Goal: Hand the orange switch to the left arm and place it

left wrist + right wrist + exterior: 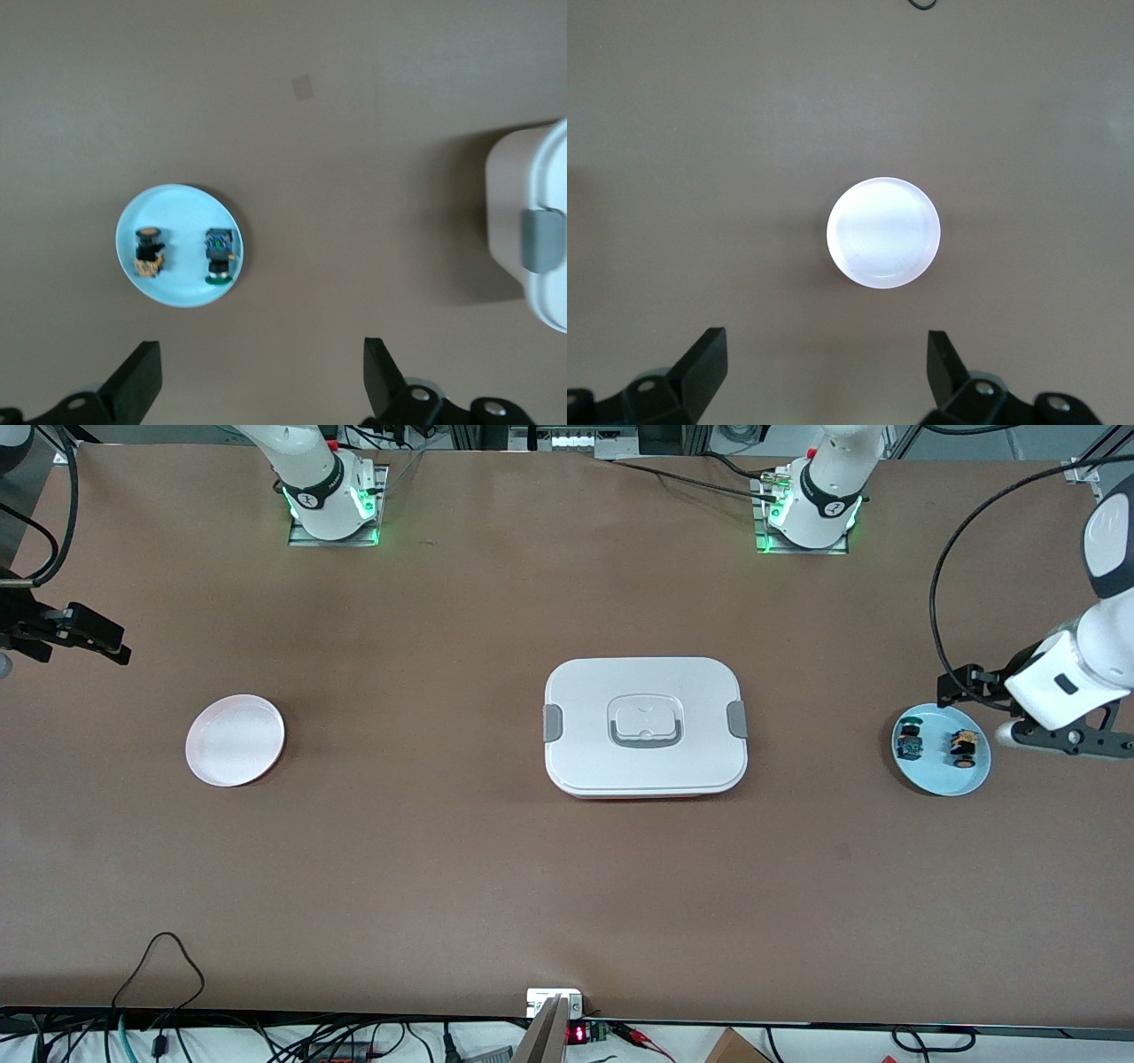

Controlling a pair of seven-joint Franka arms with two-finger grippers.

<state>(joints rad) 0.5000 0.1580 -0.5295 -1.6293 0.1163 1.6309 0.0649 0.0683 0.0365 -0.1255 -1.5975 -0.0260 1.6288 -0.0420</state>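
A white plate [235,740], a light blue plate [937,778] and a blue-and-black component [908,741] on it.

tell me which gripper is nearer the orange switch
Left. The left gripper, open, hangs beside the blue plate that holds the orange switch. The right gripper, open, is up by the pink plate, at the right arm's end of the table.
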